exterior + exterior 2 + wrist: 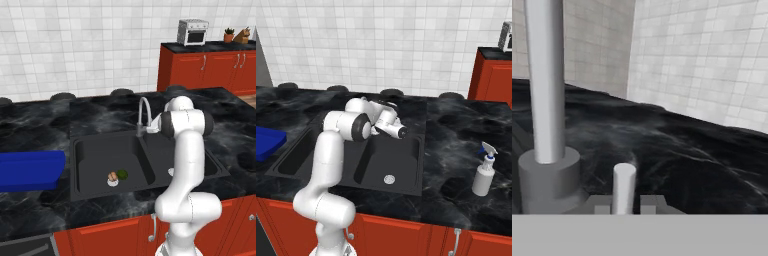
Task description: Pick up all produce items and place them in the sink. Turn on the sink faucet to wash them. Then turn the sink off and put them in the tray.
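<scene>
So both produce items are already sitting in the sink (82,165): the tan-brown lumpy piece (113,176) and the dark green ball (122,174) are touching each other right by the drain of the left basin. The blue tray (30,170) waits on the worktop just off the sink's left edge, cut off by the picture's left side. The arm is reaching to the back edge of the sink, with the gripper (624,205) pinched nearly closed and holding nothing. In the hand view the faucet (144,116) stands as a thick silver column on its base, and the small lever (624,187) pokes up right between the fingertips.

Looks like the faucet-turning step. What could go wrong: with the jaws this narrow, the push on the lever is a nudge from a fingertip, so it may slip off the rounded end and leave the water off. Too hard a sweep could knock the hand into the faucet column just beside it.

Hard to tell stuff: no water stream is visible, so whether the tap is on or off can't be judged. In the left base view the arm's own elbow blocks the hand and most of the right basin. The spray bottle (484,170) stands well off to the right on the worktop.
</scene>
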